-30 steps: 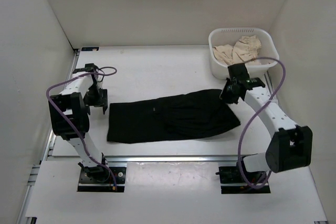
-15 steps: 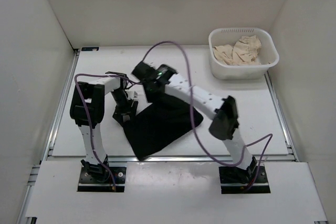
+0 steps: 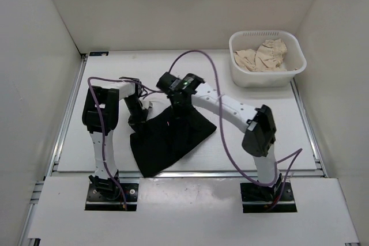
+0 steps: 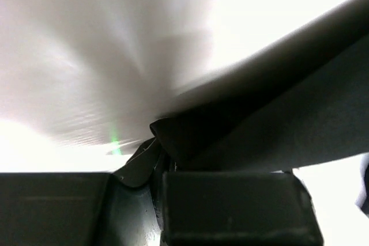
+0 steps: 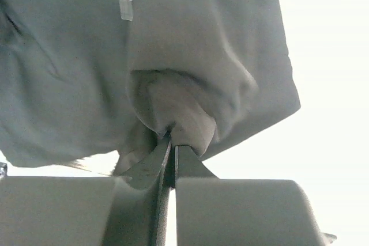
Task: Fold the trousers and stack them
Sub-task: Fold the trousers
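Trousers (image 3: 173, 136) fabric between right fingers (image 5: 185, 168); likewise left fingers (image 4: 138, 165)

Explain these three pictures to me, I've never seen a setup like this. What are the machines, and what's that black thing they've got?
These are two robot arms bolted to the near edge of a white table. The wide picture comes from a fixed camera above and behind them. The two close-ups come from a small camera on each wrist, looking past that arm's own fingers.

On the table lie black trousers, folded over into a loose bunch. The left gripper is shut on their left edge, and the right gripper is shut on a pinch of fabric at their far edge. Each close-up shows cloth clamped between the fingers. The cloth looks grey in the right one, probably from the bright light.

At the far right stands a white plastic basket holding a crumpled beige cloth.
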Robot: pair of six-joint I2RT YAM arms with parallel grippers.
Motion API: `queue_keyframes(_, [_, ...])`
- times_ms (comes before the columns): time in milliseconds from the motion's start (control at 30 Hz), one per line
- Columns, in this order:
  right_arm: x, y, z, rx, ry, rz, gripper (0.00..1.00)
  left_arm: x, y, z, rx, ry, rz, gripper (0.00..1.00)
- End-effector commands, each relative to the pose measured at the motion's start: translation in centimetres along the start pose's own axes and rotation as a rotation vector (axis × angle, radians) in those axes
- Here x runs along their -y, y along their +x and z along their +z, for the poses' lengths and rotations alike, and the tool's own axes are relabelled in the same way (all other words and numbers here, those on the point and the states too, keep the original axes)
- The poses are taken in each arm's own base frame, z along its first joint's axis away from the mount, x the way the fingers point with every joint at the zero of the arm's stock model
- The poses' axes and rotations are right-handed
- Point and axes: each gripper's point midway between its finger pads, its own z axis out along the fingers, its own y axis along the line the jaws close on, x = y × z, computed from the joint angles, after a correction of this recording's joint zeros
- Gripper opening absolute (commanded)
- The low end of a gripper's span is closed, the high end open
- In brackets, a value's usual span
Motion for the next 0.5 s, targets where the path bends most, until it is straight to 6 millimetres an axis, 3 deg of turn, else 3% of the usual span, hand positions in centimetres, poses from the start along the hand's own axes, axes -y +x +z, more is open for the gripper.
queue_keyframes(0, [5.3, -2.1, -4.7, 0.137, 0.043, 0.1, 0.0, -1.5, -7.8, -1.9, 0.245, -0.12, 0.073, 0.14])
queue_keyframes(33, [6.1, -2.8, -6.0, 0.183, 0.042, 0.105, 0.0, -0.6, -9.7, -3.5, 0.295, -0.122, 0.097, 0.14])
queue_keyframes(100, [6.7, -3.5, -7.1, 0.222, 0.057, 0.055, 0.0, -0.7, -11.0, -3.7, 0.277, -0.131, 0.092, 0.14])
queue_keyframes(133, [6.6, -4.0, -8.1, 0.245, 0.036, 0.035, 0.0, 0.4, -12.8, -5.4, 0.329, -0.133, 0.116, 0.14])
queue_keyframes(200, [4.6, -4.7, -9.0, 0.274, -0.007, -0.057, 0.0, 0.8, -13.7, -5.0, 0.287, -0.127, 0.117, 0.14])
queue_keyframes(233, [2.9, -5.5, -9.6, 0.286, -0.063, -0.086, 0.0, 1.8, -15.1, -6.5, 0.333, -0.127, 0.138, 0.14])
queue_keyframes(300, [0.0, -5.8, -10.0, 0.291, -0.127, -0.146, 0.0, 2.2, -15.9, -6.6, 0.329, -0.14, 0.146, 0.14])
queue_keyframes(333, [-1.6, -5.9, -8.5, 0.266, -0.144, -0.177, 0.0, 2.4, -16.2, -6.5, 0.33, -0.153, 0.155, 0.14])
queue_keyframes(367, [-3.2, -6.7, -9.4, 0.299, -0.185, -0.188, 0.0, 2.0, -16.5, -6.4, 0.332, -0.177, 0.151, 0.14])
queue_keyframes(400, [-4.7, -7.1, -8.0, 0.284, -0.217, -0.185, 0.0, 2.0, -16.5, -6.4, 0.332, -0.177, 0.151, 0.14])
queue_keyframes(467, [-6.8, -7.8, -7.5, 0.305, -0.273, -0.168, 0.0, 1.4, -16.2, -6.0, 0.316, -0.198, 0.144, 0.14])
